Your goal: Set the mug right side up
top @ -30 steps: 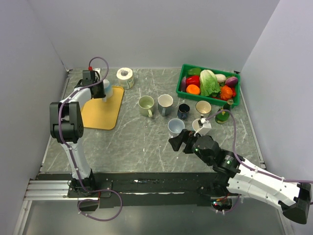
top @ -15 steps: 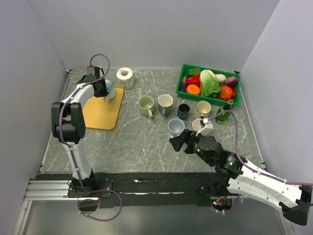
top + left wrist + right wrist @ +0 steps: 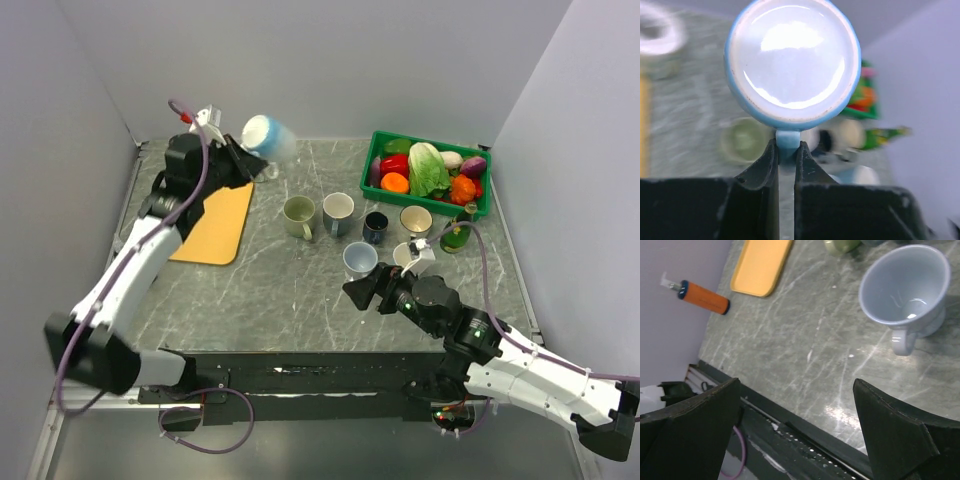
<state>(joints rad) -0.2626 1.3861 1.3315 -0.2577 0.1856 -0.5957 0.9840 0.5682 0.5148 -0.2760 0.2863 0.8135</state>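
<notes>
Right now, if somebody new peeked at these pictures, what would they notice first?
Probably the light blue mug, pinched by its handle in the left gripper and held up over the far left of the table. Next, the green basket full of colourful vegetables in the far right corner, and the cluster of mugs standing in the middle of the table.

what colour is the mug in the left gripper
Light blue mug, one end white; clearest in left wrist view.

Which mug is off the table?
The light-blue mug, held aloft by its handle in the left gripper; the other mugs stand on the table.
</notes>
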